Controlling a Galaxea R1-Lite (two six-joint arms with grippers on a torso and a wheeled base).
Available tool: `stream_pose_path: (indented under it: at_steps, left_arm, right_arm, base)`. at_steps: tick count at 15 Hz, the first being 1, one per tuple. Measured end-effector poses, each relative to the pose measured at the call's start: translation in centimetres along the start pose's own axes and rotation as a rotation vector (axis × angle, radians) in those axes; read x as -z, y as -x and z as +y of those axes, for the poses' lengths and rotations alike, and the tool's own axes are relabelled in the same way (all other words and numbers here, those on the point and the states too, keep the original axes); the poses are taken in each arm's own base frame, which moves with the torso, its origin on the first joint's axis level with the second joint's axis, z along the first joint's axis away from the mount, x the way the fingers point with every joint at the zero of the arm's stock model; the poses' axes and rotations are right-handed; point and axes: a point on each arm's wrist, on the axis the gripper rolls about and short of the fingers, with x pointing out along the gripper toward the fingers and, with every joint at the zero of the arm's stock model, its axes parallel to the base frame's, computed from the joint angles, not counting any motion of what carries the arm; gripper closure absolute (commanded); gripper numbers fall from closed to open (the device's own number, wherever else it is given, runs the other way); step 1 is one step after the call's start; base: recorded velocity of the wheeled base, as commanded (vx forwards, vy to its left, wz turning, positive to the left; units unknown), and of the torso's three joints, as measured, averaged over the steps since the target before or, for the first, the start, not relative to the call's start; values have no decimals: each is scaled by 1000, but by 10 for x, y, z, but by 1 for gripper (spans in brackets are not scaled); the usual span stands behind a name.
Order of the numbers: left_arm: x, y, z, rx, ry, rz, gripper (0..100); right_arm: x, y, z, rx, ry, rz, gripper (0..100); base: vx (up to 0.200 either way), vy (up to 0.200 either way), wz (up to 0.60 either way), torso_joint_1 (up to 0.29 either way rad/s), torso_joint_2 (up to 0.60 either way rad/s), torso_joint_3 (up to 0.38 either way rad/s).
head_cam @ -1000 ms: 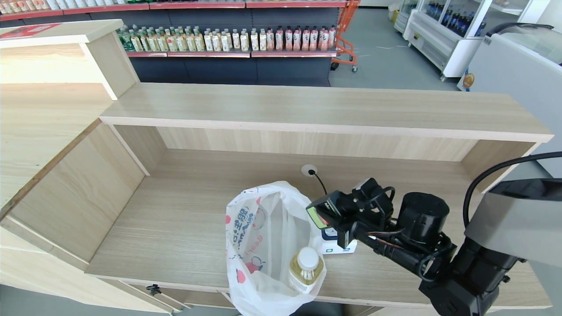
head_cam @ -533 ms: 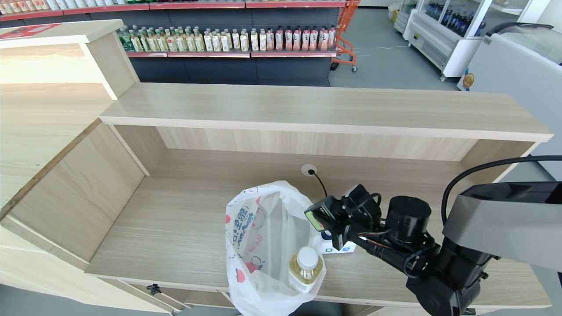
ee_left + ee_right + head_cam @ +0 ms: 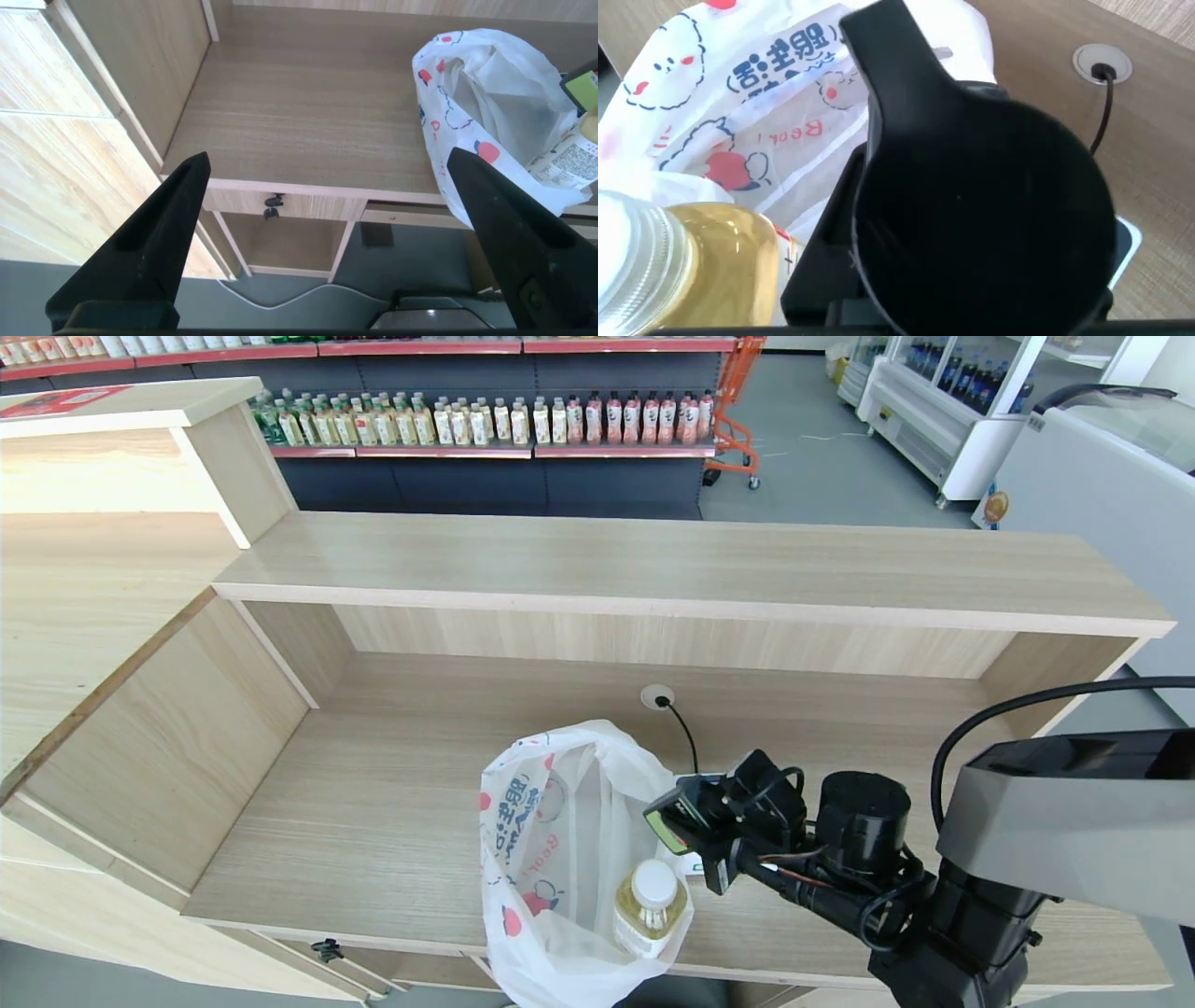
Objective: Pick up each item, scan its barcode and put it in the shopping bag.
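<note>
Bottle (image 3: 651,903) stands upright in bag (image 3: 551,821) at desk (image 3: 373,821) front edge; right tool (image 3: 733,831) clasps black item with green label just beside bag mouth, left tool (image 3: 327,163) gapes wide and empty; item is best scanned at the white corded scanner and put in the bag.
</note>
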Motion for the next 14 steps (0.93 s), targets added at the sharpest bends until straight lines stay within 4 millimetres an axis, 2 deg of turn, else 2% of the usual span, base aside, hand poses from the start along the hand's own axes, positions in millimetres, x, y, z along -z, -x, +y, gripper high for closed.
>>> stream_pose_path:
  at_steps: [5,14]
  left_arm:
    - [0,0,0,0,0,0,0]
    - [0,0,0,0,0,0,0]
  right_arm:
    - [8,5,8,-24,-10,42,100]
    - [16,6,10,-30,-37,74,100]
  base:
    - [0,0,0,0,0,0]
    - [0,0,0,0,0,0]
